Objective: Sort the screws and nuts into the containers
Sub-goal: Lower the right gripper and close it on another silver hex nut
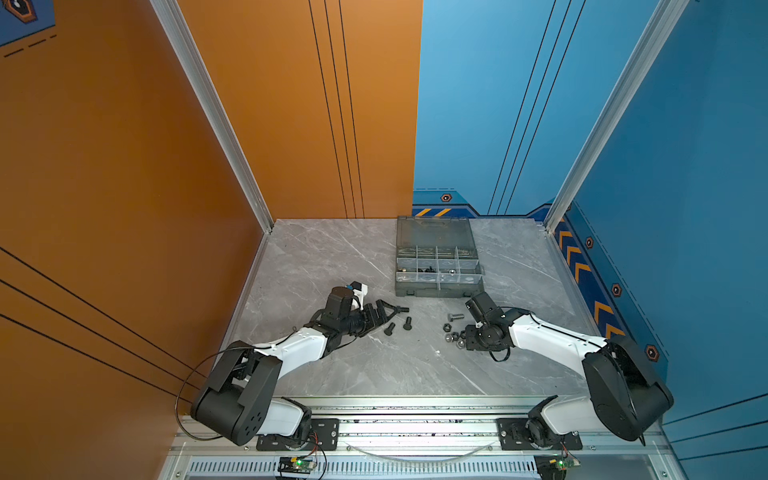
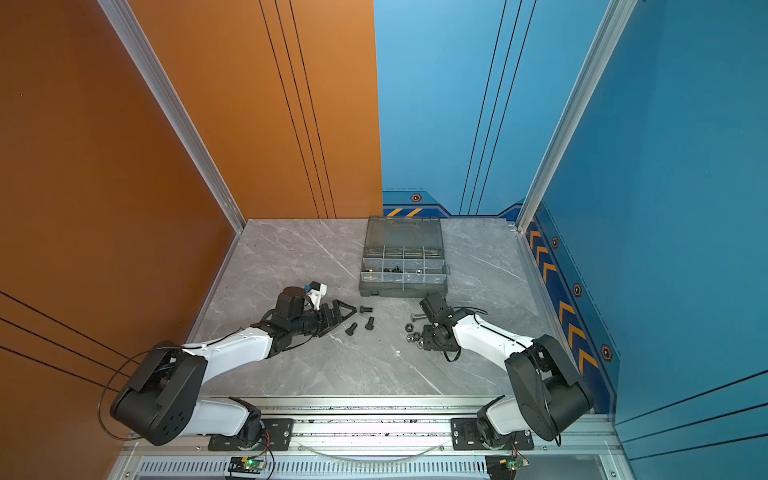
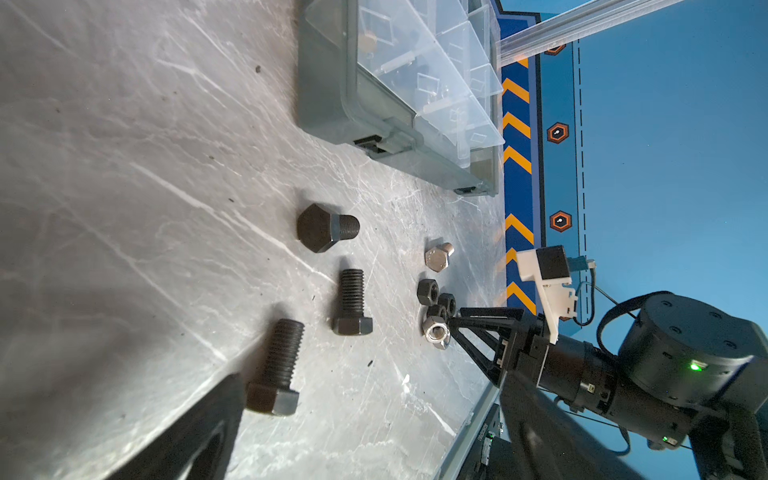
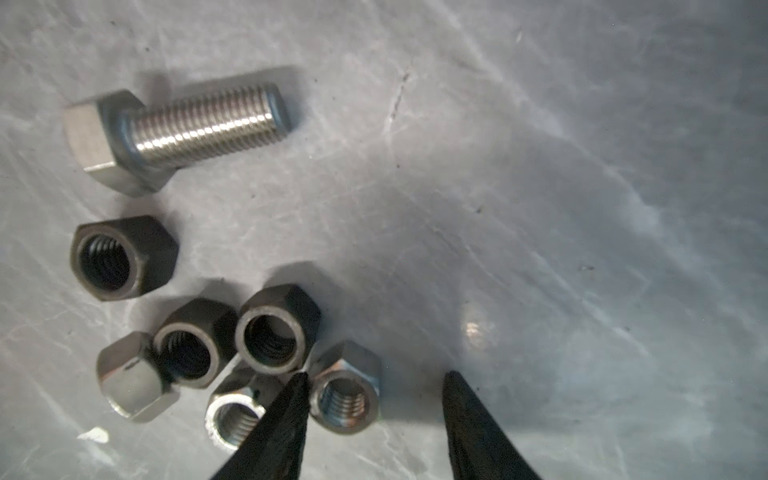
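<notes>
Tabletop (image 1: 328,257) left of the case (image 1: 436,291) lies bare; nuts (image 4: 270,336) crowd the right claw (image 4: 376,374), perhaps touching.

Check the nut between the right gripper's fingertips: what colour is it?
Shiny silver nut, unlike the black ones beside it; it shows best in the right wrist view.

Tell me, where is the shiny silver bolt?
In both top views the silver bolt lies flat on the table right of centre, between the grey case and the cluster of nuts at the right pincer.
</notes>
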Controlling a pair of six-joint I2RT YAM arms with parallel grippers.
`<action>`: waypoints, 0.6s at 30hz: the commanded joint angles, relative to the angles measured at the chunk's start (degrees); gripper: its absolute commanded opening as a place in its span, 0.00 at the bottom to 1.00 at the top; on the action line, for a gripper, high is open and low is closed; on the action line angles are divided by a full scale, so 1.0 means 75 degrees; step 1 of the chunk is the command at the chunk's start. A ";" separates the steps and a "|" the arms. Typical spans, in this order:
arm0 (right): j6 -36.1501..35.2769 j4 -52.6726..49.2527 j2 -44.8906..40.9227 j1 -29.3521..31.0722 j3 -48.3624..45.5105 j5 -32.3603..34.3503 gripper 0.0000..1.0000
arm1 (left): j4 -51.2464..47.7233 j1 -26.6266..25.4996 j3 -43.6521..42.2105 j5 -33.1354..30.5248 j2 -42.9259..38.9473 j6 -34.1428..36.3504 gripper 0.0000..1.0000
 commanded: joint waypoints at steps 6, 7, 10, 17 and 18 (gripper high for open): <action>0.0032 0.0131 0.0764 0.0278 0.0187 0.0354 0.50 | 0.0078 0.0088 0.0201 0.0184 0.0098 0.0027 0.98; 0.0022 0.0114 0.0817 0.0312 0.0201 0.0368 0.49 | 0.0075 0.0099 0.0214 0.0192 0.0093 0.0029 0.98; 0.0020 0.0023 0.0903 0.0391 0.0276 0.0463 0.47 | 0.0077 0.0099 0.0201 0.0185 0.0087 0.0027 0.98; 0.0052 -0.0207 0.0746 0.0500 0.0294 0.0554 0.45 | 0.0075 0.0101 0.0189 0.0200 0.0108 0.0039 0.98; 0.0055 -0.0236 0.0720 0.0508 0.0286 0.0563 0.45 | 0.0075 0.0102 0.0183 0.0198 0.0111 0.0042 0.98</action>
